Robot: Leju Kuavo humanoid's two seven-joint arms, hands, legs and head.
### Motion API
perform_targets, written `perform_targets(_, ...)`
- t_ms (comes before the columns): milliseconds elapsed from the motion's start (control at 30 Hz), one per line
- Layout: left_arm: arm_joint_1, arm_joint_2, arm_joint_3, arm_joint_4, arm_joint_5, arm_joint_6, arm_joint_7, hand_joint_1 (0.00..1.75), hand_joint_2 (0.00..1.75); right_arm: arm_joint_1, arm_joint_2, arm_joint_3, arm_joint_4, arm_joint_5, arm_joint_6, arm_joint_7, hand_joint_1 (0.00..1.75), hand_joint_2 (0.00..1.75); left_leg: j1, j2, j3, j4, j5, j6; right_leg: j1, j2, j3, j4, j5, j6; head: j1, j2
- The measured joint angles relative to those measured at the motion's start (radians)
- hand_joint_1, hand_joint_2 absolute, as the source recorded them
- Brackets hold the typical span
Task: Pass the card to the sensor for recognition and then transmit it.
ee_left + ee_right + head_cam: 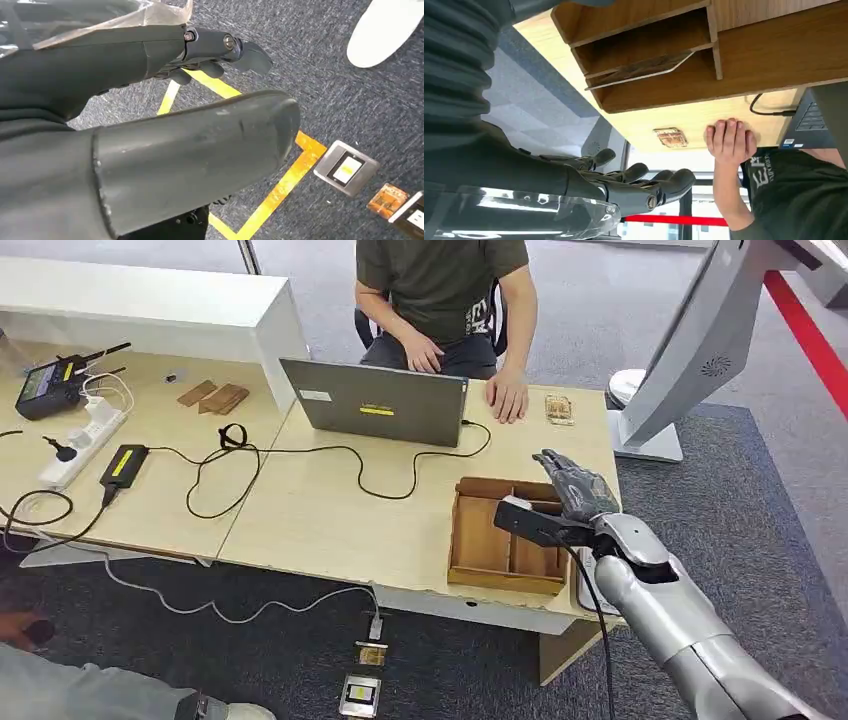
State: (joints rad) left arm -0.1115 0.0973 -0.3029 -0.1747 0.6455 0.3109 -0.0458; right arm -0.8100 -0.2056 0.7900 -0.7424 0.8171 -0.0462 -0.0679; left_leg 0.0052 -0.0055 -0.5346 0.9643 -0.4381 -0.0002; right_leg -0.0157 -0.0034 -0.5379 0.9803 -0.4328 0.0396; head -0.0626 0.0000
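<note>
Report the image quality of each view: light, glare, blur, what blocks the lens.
Head view: even, soft light, sharp across the table, faint shadows. Left wrist view: the left hand up close fills much of the frame and looks soft, the carpet sharper; a clear cover catches glare. Right wrist view: turned upside down; the right hand is dark, bright light behind it, reflections on its clear cover.

Wooden tray (507, 540) sitting at table's (330, 510) front-right edge; laptop (375, 400) lying behind it, w/ person (445, 300) sitting behind laptop; right hand (572, 485) hovering over tray.
</note>
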Motion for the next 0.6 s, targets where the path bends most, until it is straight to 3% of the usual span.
perform_targets(67,0.0,0.0,-0.002,0.0,-0.003,0.003,0.007,0.0,0.0,0.0,0.0,0.0,-0.001,0.005,0.002,-0.004,0.0,1.75,0.0,0.0,0.0,0.0,0.0,0.0,0.0,0.0,0.0,0.0,0.0,0.0,0.0,0.0)
perform_targets(100,0.0,0.0,-0.003,0.0,-0.003,0.006,0.011,0.0,0.0,0.001,0.0,0.0,-0.003,0.008,0.003,-0.005,0.65,1.75,0.0,0.0,0.0,0.0,0.0,0.0,0.0,0.0,0.0,0.0,0.0,0.0,0.0,0.0)
perform_targets(133,0.0,0.0,-0.003,0.0,-0.003,0.008,0.015,0.0,0.0,0.002,0.0,0.0,-0.005,0.009,0.005,-0.005,1.75,1.75,0.0,0.0,0.0,0.0,0.0,0.0,0.0,0.0,0.0,0.0,0.0,0.0,0.0,0.0)
perform_targets(600,-0.003,0.006,-0.005,0.0,0.004,-0.005,0.0,0.0,0.0,0.008,-0.002,0.0,-0.01,0.013,0.027,-0.006,1.75,1.75,0.0,0.0,0.0,0.0,0.0,0.0,0.0,0.0,0.0,0.0,0.0,0.0,0.0,0.0)
